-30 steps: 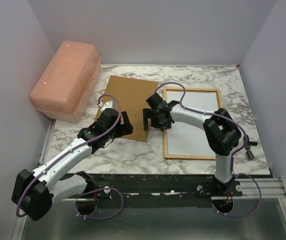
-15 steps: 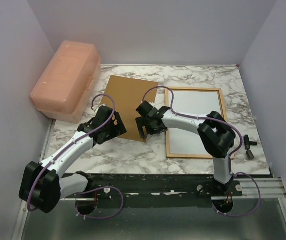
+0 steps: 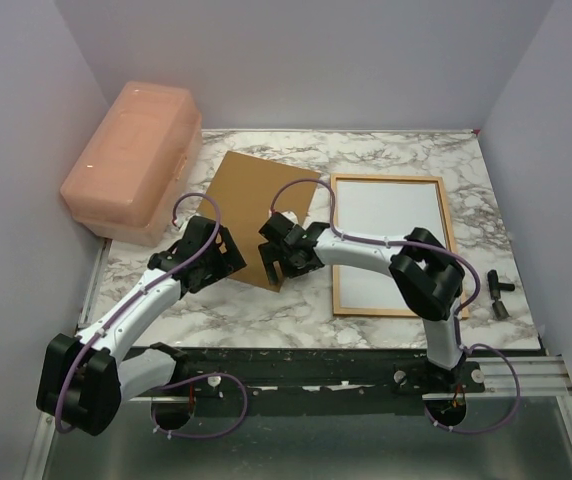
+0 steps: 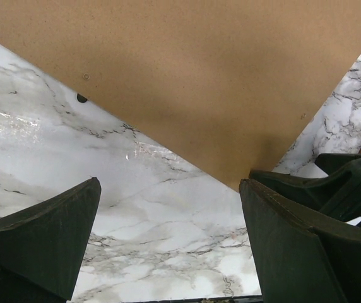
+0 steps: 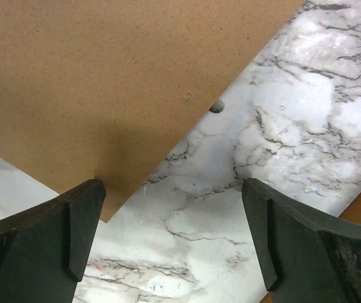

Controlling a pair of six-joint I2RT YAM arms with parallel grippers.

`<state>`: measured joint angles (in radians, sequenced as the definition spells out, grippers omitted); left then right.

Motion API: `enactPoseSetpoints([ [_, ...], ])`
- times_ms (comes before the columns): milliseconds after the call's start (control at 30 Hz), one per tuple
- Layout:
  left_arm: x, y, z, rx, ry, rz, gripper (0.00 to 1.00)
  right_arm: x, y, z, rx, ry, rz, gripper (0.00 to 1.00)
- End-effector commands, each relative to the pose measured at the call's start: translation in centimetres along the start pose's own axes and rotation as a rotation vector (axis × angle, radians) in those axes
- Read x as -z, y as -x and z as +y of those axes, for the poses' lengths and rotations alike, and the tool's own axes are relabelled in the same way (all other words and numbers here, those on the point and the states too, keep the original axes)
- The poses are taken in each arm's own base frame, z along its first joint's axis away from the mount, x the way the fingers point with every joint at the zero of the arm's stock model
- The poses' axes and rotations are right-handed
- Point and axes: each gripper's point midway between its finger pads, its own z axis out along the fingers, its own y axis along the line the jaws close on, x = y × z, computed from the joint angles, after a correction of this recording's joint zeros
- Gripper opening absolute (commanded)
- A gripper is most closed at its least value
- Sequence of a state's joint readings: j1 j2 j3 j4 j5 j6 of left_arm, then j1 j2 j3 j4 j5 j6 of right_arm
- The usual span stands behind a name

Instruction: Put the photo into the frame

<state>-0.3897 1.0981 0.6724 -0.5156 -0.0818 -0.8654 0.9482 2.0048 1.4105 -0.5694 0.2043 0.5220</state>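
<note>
Both arms have swung left since a second ago. The right gripper now hangs wide open over the near corner of the brown board, while the left gripper, also spread, hangs over the board's near-left edge. The frame lies right of the board. Inside it only a plain white panel shows, and whether that is the photo cannot be told.

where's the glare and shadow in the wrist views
Left wrist view: glare streaks on the white marble tabletop, soft shadow on the flat brown backing board near its lower corner. Right wrist view: same corner shadow, marble washed out upper right.
</note>
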Motion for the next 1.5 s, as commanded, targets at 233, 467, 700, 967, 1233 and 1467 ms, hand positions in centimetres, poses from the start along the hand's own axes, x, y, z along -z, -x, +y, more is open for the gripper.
enactPoseSetpoints([
  [233,-0.3,-0.3,0.5,0.016,0.010,0.007,0.95,-0.2,-3.5,3.0,0.074,0.102,0.076,1.00],
  [467,-0.5,-0.4,0.6,0.018,0.005,0.009,0.95,0.6,-3.9,4.7,0.095,0.149,0.056,1.00],
  [700,-0.4,-0.5,0.7,0.022,0.010,0.008,0.95,-1.3,-5.1,0.1,0.065,-0.153,0.066,0.99],
  [967,-0.1,-0.2,1.5,0.025,0.032,-0.016,0.95,-1.0,-5.3,-3.2,0.007,-0.291,0.036,1.00],
  [1233,-0.1,0.4,2.4,0.016,0.059,-0.029,0.95,-1.2,-3.6,-5.5,-0.119,-0.193,0.030,1.00],
  [1467,0.1,1.9,2.8,0.003,0.070,-0.048,0.95,-1.7,-1.6,-8.5,-0.177,-0.201,0.029,1.00],
])
